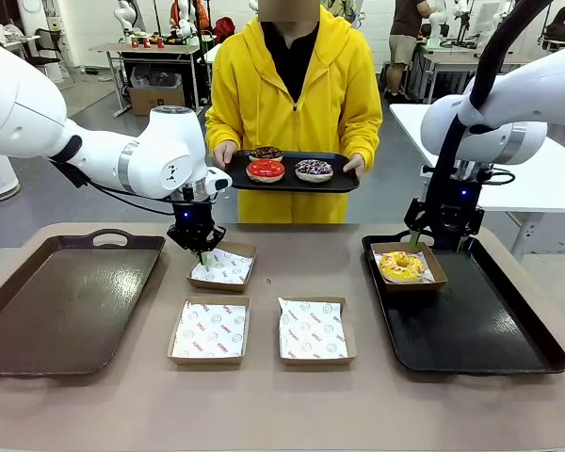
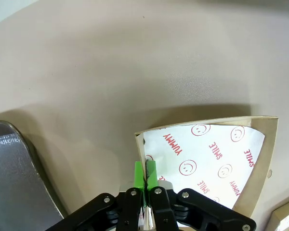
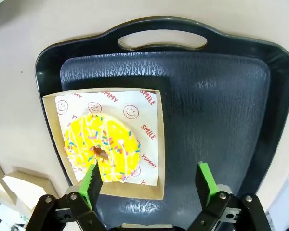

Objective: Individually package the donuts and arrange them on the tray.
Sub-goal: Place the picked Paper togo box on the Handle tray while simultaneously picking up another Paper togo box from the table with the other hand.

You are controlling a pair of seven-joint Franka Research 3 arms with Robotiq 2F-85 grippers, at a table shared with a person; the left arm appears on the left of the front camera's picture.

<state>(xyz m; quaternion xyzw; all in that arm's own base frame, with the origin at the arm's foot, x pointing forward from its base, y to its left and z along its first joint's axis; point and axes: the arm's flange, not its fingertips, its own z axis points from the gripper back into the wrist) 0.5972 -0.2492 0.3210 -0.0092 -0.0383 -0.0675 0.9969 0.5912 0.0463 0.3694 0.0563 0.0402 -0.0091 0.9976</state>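
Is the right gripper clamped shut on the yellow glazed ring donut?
No, the right gripper stands wide open above the yellow glazed ring donut in its brown cardboard box.

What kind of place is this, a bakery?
Probably a robotics lab staging a bakery job. A white left robot arm and right robot arm work at a tan table. A person in yellow holds a black tray of glazed ring donuts, and a plain white workbench stands behind.

Right tray [image 1: 508,348]: one boxed donut [image 1: 402,266] in its far left corner. Between it and the left tray [image 1: 66,301], one box [image 1: 223,266] far, two boxes [image 1: 209,330] near. Three donuts [image 1: 266,170] on the person's tray [image 1: 292,185] beyond.
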